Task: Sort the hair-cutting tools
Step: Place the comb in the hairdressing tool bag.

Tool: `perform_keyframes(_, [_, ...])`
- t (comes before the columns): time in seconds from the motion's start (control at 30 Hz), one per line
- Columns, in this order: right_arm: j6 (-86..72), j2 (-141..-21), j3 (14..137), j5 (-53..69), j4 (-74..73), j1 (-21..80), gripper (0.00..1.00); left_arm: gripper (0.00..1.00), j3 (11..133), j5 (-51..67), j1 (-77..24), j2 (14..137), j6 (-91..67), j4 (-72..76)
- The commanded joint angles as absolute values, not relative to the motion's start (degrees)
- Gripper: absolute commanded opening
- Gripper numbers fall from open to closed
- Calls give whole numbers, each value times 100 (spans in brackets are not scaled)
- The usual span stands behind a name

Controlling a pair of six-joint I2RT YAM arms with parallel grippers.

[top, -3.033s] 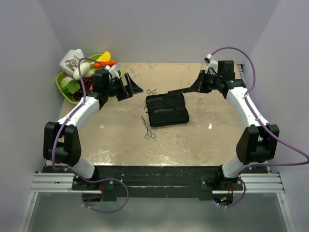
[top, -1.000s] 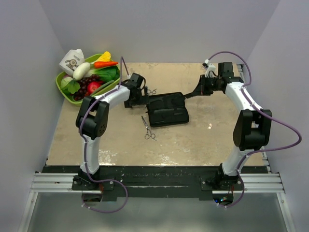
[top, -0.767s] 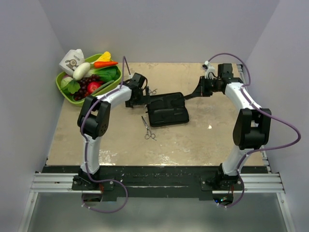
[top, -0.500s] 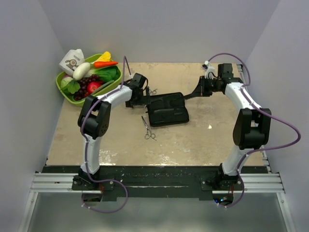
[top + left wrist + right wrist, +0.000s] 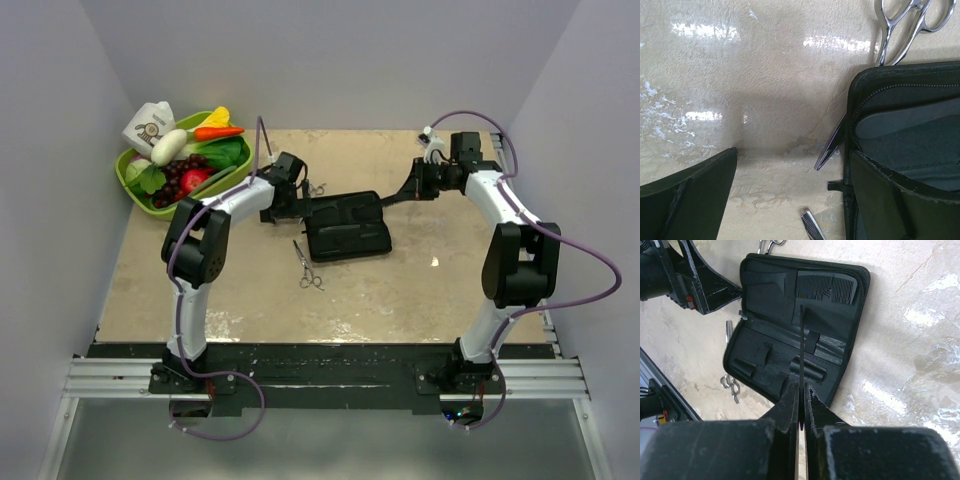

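The right tool (image 5: 801,389) is clamped shut on the thin black comb (image 5: 802,335), held edge-on over the open zip case (image 5: 765,340), likely for slotting in. The left tool (image 5: 792,170), spread wide and empty, straddles the case's edge beside the scissors (image 5: 900,22) on the counter (image 5: 740,75), probably to steady the case.

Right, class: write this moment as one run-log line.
left gripper: open, beside case | right gripper: shut on thin comb over case | far scissors, near scissors: on table
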State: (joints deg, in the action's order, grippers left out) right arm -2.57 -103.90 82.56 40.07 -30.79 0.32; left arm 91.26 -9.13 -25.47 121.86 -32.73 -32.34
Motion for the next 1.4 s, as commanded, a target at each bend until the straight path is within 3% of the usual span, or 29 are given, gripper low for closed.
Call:
perform_keyframes(0.0, [-264, -10354, 8279, 4157, -2944, 9, 0, 98, 8921, -1265, -2531, 11989, -3190, -3507])
perform_keyframes(0.43, [-290, -10336, 8235, 4201, -2918, 9, 0, 98, 8587, -1248, -2487, 11681, -3226, -3375])
perform_keyframes(1.0, [-237, -10564, 8262, 4359, -3067, 18, 0, 98, 9386, -1143, -2522, 12709, -3208, -3445])
perform_keyframes(1.37, [-229, -10837, 8472, 4149, -3234, 18, 0, 98, 9290, -1143, -2672, 12823, -3243, -3340])
